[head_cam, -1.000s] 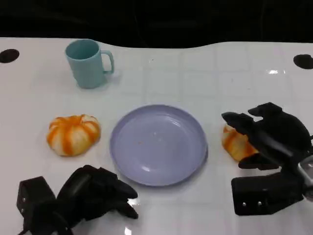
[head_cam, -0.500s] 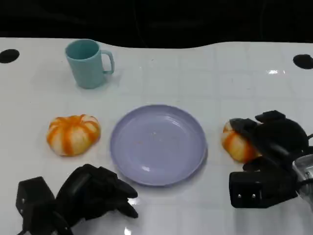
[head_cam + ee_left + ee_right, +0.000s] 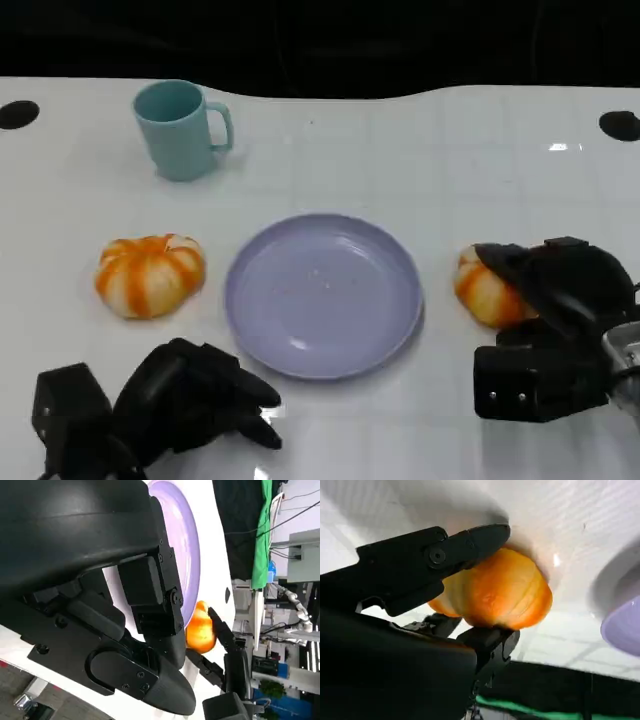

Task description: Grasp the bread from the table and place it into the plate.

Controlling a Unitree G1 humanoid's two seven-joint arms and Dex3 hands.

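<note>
An orange-and-white striped bread (image 3: 484, 292) lies on the white table just right of the lavender plate (image 3: 322, 295). My right hand (image 3: 560, 290) is around it from the right. In the right wrist view its fingers (image 3: 435, 555) are spread on both sides of the bread (image 3: 495, 595), beside the plate's rim (image 3: 625, 625). The hand covers the bread's right half in the head view. A second striped bread (image 3: 150, 275) sits left of the plate. My left hand (image 3: 190, 395) rests near the table's front edge, holding nothing. The left wrist view looks past the plate (image 3: 187, 535) to the right-hand bread (image 3: 201, 630).
A teal mug (image 3: 180, 128) stands at the back left, handle to the right. Black round holes (image 3: 18, 113) (image 3: 620, 124) mark the table's far corners. The table's dark far edge runs along the back.
My right hand has come down and toward the bread, and its spread fingers are starting to close around it. The left hand and both breads have stayed in place.
</note>
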